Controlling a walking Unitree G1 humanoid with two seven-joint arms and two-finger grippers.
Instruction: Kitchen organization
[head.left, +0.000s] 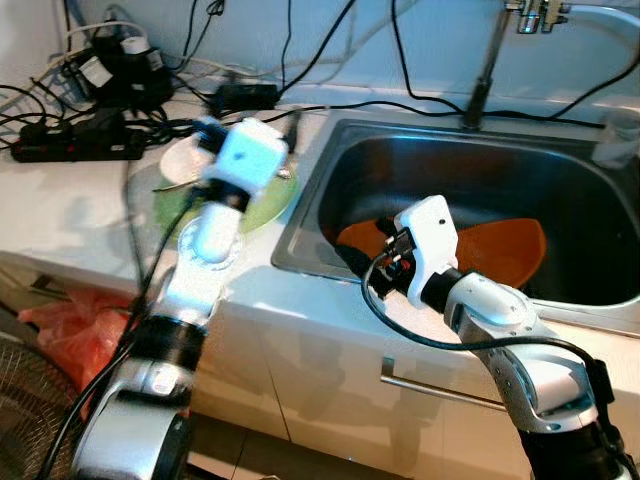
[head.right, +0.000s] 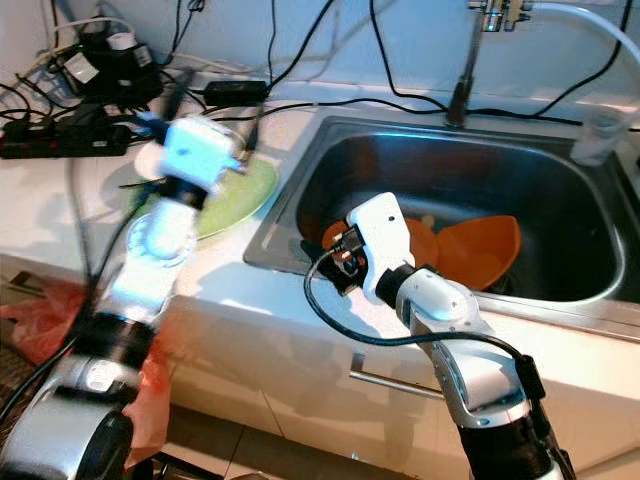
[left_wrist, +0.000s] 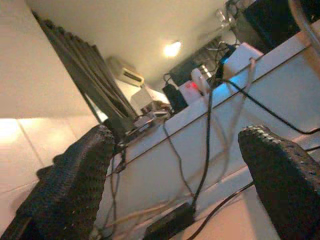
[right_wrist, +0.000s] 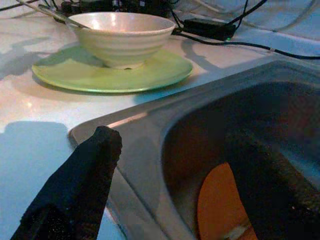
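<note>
A white ribbed bowl with a spoon in it stands on a pale green plate on the white counter, left of the steel sink. Two orange plates lie in the sink basin. My right gripper is open and holds nothing. It hovers over the sink's front left corner and points toward the bowl. My left gripper is open with nothing between its fingers, raised above the green plate and aimed at the back wall and its cables. That arm looks motion-blurred in the eye views.
A black power strip, chargers and tangled cables crowd the counter's back left. The faucet rises behind the sink, and a clear glass stands at its far right rim. A red bag lies on the floor by the cabinet.
</note>
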